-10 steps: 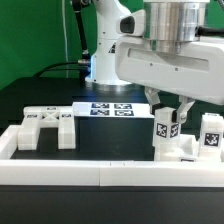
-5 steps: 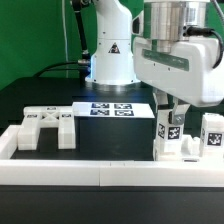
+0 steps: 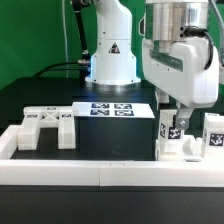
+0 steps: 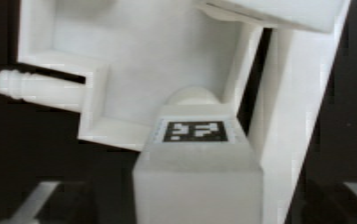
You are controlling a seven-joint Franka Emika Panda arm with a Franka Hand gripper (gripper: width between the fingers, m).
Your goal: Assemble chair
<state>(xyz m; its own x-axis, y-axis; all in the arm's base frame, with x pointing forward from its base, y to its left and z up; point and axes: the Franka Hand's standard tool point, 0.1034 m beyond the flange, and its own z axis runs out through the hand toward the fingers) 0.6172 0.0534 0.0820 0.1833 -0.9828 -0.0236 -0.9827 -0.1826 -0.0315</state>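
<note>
My gripper (image 3: 173,117) hangs at the exterior view's right, over an upright white chair piece (image 3: 171,130) with square tags that stands on a white block (image 3: 180,150). In the wrist view the gripper (image 4: 193,207) straddles this tagged piece (image 4: 196,150). Its fingers (image 4: 43,200) stand wide at both sides, with dark gaps between them and the piece, so it is open. A larger white chair part (image 4: 148,70) with a round peg (image 4: 42,85) lies beyond it. Slotted chair pieces (image 3: 45,126) lie at the exterior view's left.
The marker board (image 3: 112,109) lies at mid-table before the arm's base (image 3: 110,60). Another tagged white block (image 3: 212,134) stands at the far right. Long white border rails (image 3: 100,172) run along the front and sides.
The arm has moved a little toward the exterior view's right. The tagged piece under the gripper also sits slightly further right.
</note>
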